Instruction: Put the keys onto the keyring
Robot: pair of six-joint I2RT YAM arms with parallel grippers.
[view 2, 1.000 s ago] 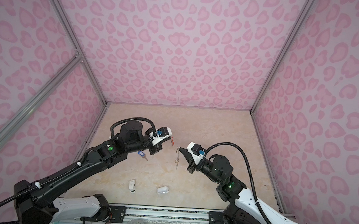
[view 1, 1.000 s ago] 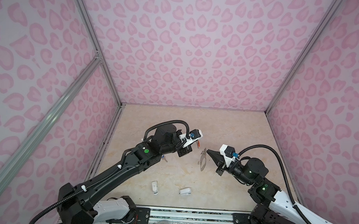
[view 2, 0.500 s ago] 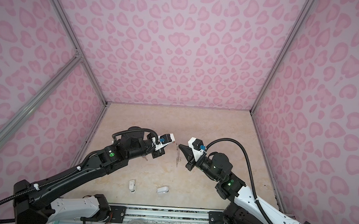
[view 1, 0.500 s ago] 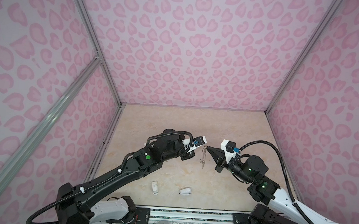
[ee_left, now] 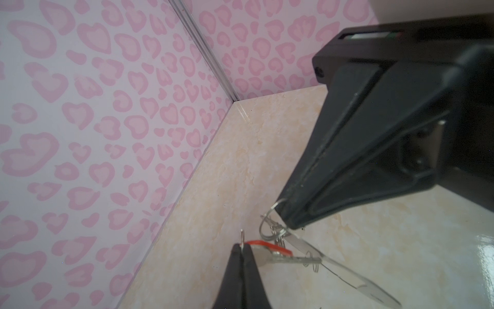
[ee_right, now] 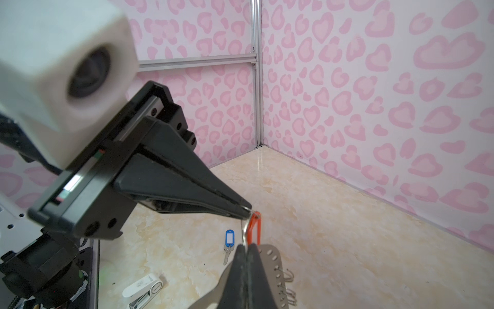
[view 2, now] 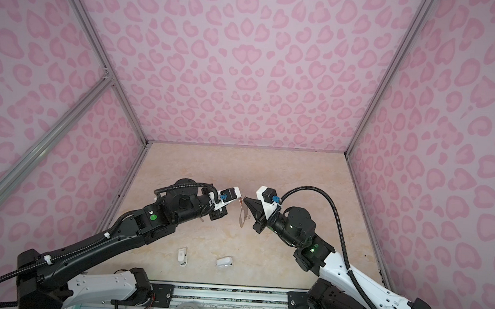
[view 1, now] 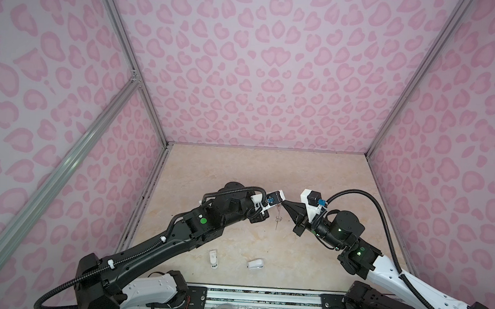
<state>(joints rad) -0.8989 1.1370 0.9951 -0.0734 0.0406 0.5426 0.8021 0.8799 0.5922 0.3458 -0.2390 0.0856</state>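
Two tight pinches: left gripper (ee_left: 242, 251) holds orange-tagged silver key (ee_left: 278, 254), right gripper (ee_right: 247, 250) at 3 o'clock holds flat grey keyring plate (ee_right: 270, 264) for threading.

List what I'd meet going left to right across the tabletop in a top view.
left white plastic piece → right white plastic piece → keyring, seen edge-on → right gripper

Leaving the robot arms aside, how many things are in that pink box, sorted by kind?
keys: 2, the orange-tag key and the blue-tag key
keyring: 1
white plastic pieces: 2
total: 5
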